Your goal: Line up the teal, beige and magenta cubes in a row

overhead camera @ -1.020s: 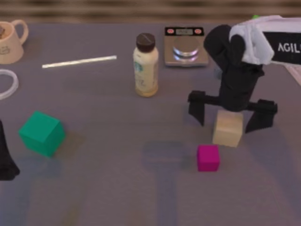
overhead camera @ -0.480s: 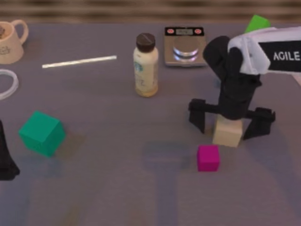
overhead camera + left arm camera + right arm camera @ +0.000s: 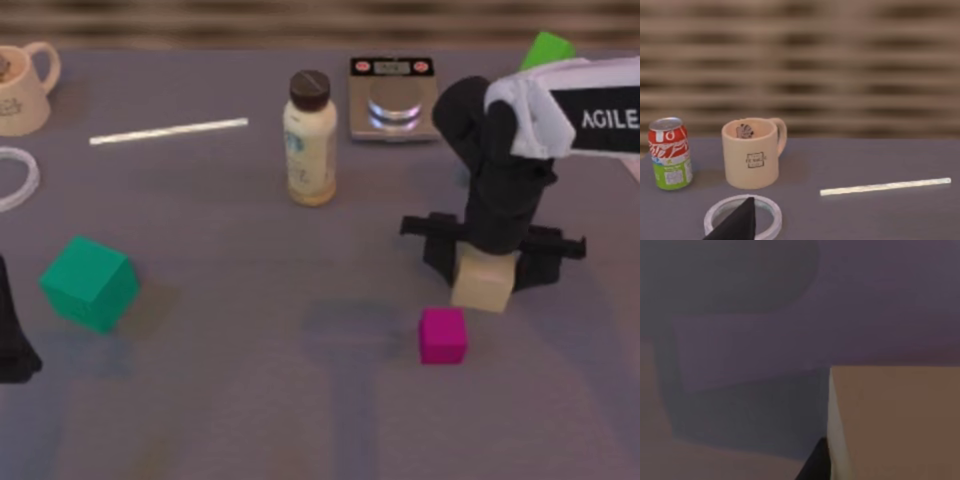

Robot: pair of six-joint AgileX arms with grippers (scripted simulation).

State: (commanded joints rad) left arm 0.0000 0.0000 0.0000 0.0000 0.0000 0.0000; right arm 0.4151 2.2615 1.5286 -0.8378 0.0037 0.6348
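Beige cube (image 3: 484, 283) sits between the right gripper (image 3: 492, 257) fingers, which have it pinched at its sides; a shallow or off-centre pinch could let it twist or slip when lifted. Magenta cube (image 3: 442, 335) lies just beside and could be clipped. Teal cube (image 3: 89, 282) rests well apart, near the parked left gripper (image 3: 14, 345).

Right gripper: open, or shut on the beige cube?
Shut on the beige cube: in the top view, the right gripper has a finger against each side, no gap.
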